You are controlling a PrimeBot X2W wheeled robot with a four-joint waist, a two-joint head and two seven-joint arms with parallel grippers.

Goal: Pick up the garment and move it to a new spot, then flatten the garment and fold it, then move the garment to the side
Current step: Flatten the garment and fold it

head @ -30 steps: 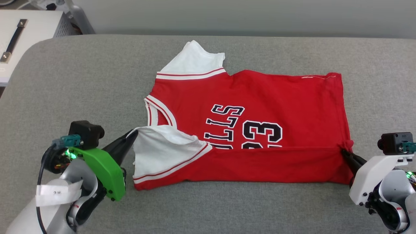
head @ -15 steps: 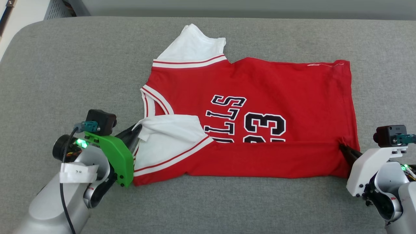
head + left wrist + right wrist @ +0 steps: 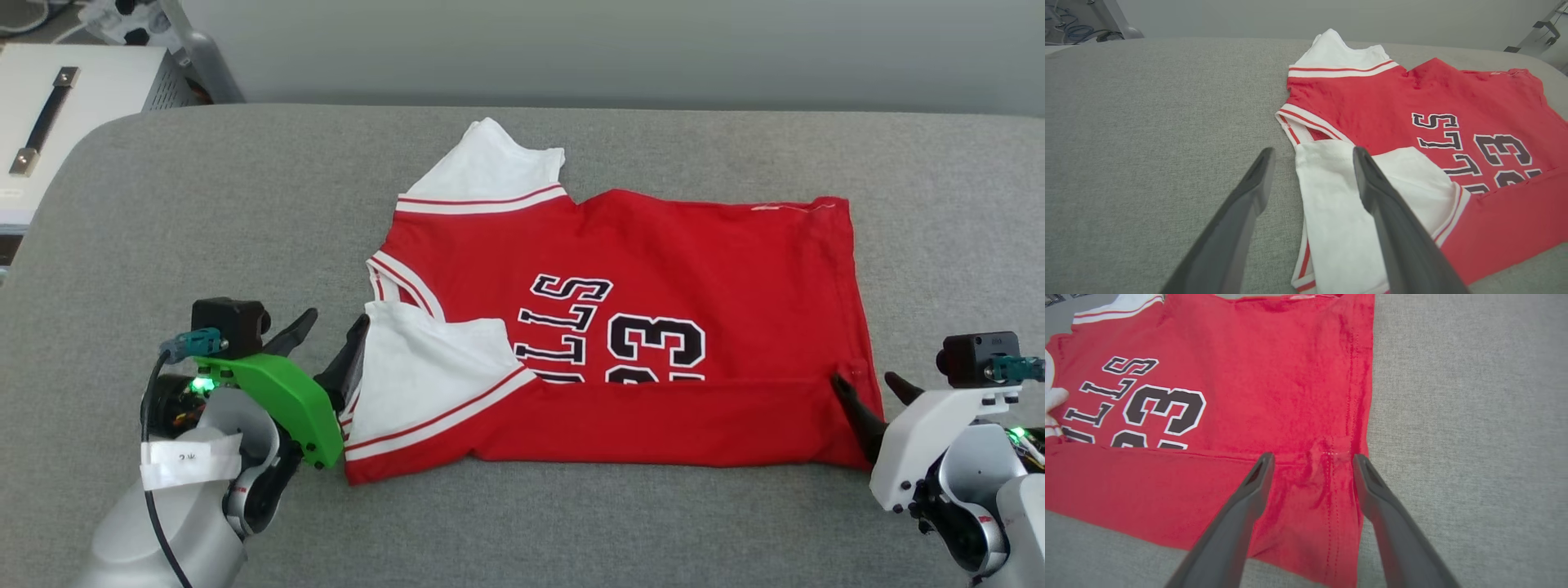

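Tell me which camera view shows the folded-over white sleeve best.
Head view: the whole sleeve lies in sight, striped trim included, folded onto the red shirt. The left wrist view is closer, but the left gripper has one jaw across it. The right wrist view catches a white scrap at its left edge.

The garment [image 3: 694, 245] has its near edge folded up over the print, so the bottom of the 23 and the start of the word are covered. The near white sleeve [image 3: 424, 367] hides a bit more lettering. Right wrist view chops the garment off at its left edge, left wrist view at its right. The white label [image 3: 181, 461] on the left arm [image 3: 122, 547] has writing way too tiny to read.
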